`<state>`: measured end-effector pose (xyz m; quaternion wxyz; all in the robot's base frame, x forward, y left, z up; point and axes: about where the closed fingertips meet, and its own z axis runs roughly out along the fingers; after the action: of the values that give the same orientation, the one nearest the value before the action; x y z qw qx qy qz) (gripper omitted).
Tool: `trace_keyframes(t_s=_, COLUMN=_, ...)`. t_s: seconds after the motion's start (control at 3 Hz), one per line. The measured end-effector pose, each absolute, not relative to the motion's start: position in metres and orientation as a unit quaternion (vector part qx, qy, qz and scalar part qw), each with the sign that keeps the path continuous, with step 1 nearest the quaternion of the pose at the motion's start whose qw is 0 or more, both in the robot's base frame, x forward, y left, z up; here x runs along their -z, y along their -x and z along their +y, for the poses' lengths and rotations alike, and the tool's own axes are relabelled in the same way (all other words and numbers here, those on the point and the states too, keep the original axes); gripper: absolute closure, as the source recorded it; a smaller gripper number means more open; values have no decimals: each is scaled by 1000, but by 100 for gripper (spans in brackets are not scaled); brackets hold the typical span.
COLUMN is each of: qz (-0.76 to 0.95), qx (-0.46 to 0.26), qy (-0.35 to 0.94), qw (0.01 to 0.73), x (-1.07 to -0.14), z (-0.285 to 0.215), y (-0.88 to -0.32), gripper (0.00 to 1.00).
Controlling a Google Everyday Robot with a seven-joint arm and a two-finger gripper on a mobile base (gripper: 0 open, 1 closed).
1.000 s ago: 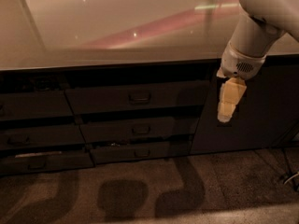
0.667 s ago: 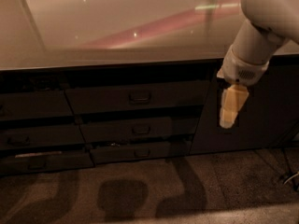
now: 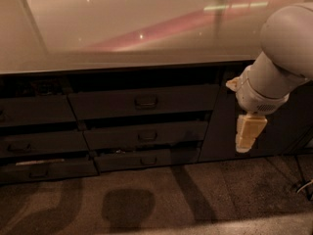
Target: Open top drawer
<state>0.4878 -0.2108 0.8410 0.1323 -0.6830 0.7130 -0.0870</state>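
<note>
The top drawer is the widest dark front in the middle stack, just under the counter edge, with a small loop handle at its centre. It sits flush with the cabinet. My gripper hangs from the white arm at the right, pointing down, in front of the tall dark cabinet door. It is well to the right of the drawer handle and a little lower, not touching the drawer.
A pale glossy countertop runs above. Two shallower drawers lie below the top one, and another stack of drawers stands at the left. Speckled floor lies in front. Cables trail at the lower right.
The arm and gripper have moved slightly right and down. The drawers have not moved.
</note>
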Motion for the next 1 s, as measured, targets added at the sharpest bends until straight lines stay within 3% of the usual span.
trace_keyframes(t_s=0.67, qz=711, qx=77, qy=686, qw=133, x=-840, z=-210, y=-488, gripper=0)
trace_keyframes(t_s=1.0, qz=694, qx=86, qy=706, qw=107, x=-837, z=-180, y=-498, gripper=0)
